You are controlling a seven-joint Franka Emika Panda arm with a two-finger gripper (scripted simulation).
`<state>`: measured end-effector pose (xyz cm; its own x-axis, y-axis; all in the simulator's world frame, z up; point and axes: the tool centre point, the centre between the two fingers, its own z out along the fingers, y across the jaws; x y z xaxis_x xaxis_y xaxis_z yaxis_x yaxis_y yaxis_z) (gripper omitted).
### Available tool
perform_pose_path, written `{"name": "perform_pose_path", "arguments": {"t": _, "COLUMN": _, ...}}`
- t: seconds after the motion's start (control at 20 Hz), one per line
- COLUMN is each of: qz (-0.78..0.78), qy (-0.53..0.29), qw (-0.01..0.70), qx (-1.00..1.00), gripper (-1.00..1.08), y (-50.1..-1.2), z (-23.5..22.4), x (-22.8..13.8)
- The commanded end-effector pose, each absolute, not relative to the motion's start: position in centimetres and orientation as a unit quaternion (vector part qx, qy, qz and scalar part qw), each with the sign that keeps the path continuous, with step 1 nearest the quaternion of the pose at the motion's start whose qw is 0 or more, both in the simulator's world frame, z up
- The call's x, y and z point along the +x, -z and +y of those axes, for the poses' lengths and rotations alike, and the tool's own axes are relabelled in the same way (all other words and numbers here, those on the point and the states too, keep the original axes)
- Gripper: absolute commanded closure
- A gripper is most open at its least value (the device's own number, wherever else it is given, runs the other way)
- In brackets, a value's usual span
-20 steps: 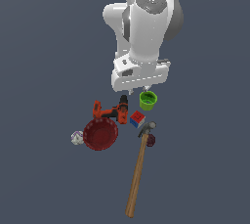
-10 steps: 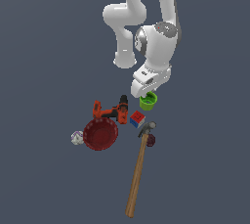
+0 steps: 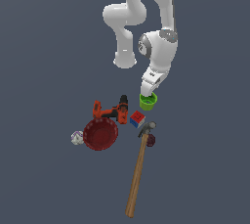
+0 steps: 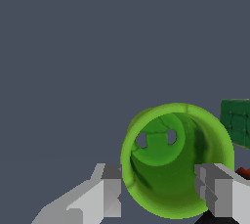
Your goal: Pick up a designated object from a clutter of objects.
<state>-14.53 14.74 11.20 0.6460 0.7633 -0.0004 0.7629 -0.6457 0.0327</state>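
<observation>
Green cup (image 3: 148, 101): small, lime-green, thick-rimmed, sitting at the edge of the clutter nearest the arm, toward the exterior view's right of the drill; in the wrist view (image 4: 177, 158) its open mouth faces the camera and two pale spots show on the inside bottom.
Gripper (image 3: 147, 91): right at the cup's rim in the exterior view; in the wrist view (image 4: 161, 189) the two grey fingers (image 4: 111, 189) stand spread, the left one just outside the cup's left rim, the right one over the right part of its mouth, with the cup's lower rim between them. Jaws are apart and not clamped on anything; whether the pads touch the cup wall cannot be told.
Arm: white, bent down from above, wrist tilted over the cup.
Power drill (image 3: 110, 110): orange and black, lying on its side just beside the bowl's far rim.
Red bowl (image 3: 100, 134): dark red, round, larger than the cup, close below the drill.
Cube (image 3: 137, 118): small, red, blue and green faces, between the drill and the hammer head; near the cup but apart from it.
Hammer (image 3: 138, 172): wooden handle running toward the bottom of the exterior view, metal head just beside the cube.
Dark-red lump (image 3: 151, 140): small, next to the hammer head on the exterior view's right.
Ball (image 3: 76, 138): small, white and purple, just beside the bowl on the exterior view's left.
</observation>
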Motion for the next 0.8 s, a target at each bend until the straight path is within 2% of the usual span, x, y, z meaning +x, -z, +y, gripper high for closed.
{"name": "perform_pose_path", "arguments": {"t": 0.0, "qz": 0.437, "qy": -0.008, "qw": 0.014, "qx": 0.899, "gripper": -0.2, "y": -10.6, "z": 15.2, "x": -15.4}}
{"name": "perform_pose_path", "arguments": {"t": 0.75, "qz": 0.451, "qy": -0.008, "qw": 0.012, "qx": 0.892, "gripper": -0.2, "y": -8.8, "z": 15.5, "x": -16.2}}
